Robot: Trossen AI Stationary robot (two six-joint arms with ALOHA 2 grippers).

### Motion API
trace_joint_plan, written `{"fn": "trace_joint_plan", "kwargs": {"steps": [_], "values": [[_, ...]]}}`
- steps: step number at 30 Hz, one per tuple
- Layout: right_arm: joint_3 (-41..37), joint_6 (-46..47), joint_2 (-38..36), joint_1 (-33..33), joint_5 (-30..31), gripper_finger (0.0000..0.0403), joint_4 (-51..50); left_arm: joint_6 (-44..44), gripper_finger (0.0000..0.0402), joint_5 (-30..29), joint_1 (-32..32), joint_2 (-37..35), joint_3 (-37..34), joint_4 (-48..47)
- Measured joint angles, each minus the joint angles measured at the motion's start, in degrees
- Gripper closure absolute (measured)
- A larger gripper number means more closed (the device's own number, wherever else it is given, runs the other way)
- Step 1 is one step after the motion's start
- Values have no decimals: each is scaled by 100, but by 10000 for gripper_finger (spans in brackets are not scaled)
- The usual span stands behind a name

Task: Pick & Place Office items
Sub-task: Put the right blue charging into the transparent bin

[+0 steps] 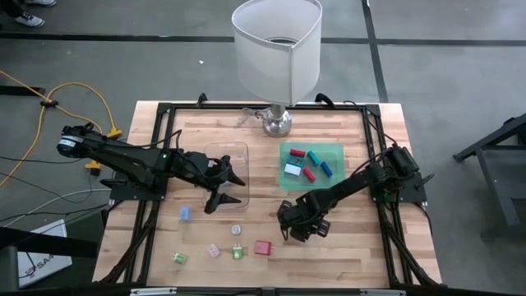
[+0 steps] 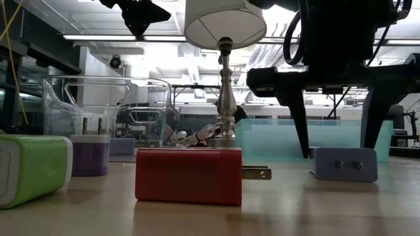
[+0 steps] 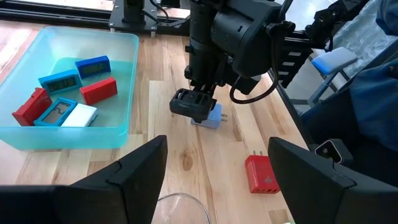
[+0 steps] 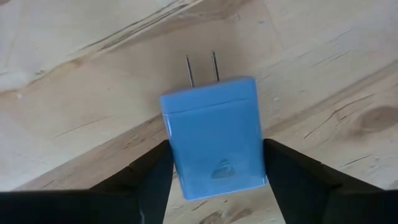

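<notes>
**Q:** Wooden slats form the desk [image 1: 345,238]; where does my right end effector [image 1: 302,224] stand?

**A:** I have it low over the near-right part of the desk, straddling a pale blue plug-in charger [image 4: 214,137]. The charger lies flat on the wood directly between the two dark fingers [image 4: 146,171], its prongs pointing away from the wrist, so its long axis runs along the reach of the fingers and its narrow sides face them. The jaws stand part-way in, one finger just beside each side; I cannot tell whether either touches yet. In my judgement the closing squeeze needs no turn of the wrist.

**Q:** And the left arm?

**A:** My left end effector [image 1: 223,187] hangs spread wide and empty over the clear plastic tray [image 1: 215,149], well apart from the charger. The right arm is the nearer.

**Q:** Materials and shapes?

**A:** The charger is a smooth, matte, rounded block with two thin metal prongs. A red charger [image 2: 189,175] of like form lies near the front edge. The green translucent tray [image 1: 335,150], close to the lamp [image 1: 277,49], holds small red and blue blocks [image 3: 62,99] with display windows and one white piece.
</notes>
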Motion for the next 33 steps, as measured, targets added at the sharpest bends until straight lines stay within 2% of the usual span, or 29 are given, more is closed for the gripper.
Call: {"fn": "trace_joint_plan", "kwargs": {"steps": [5,18,23,26,33], "values": [[0,7,-4,0,-35,198,9,0,128,1,-2,0,0,0],[0,605,-4,4,-44,200,199,0,128,1,0,0,0,0],[-4,1177,-140,4,11,202,540,-2,128,0,-2,0,0,2],[-4,1731,-276,7,212,202,659,0,128,-1,0,-2,2,6],[-4,2641,-734,-17,1163,204,736,-2,128,1,0,-2,2,39]]}}
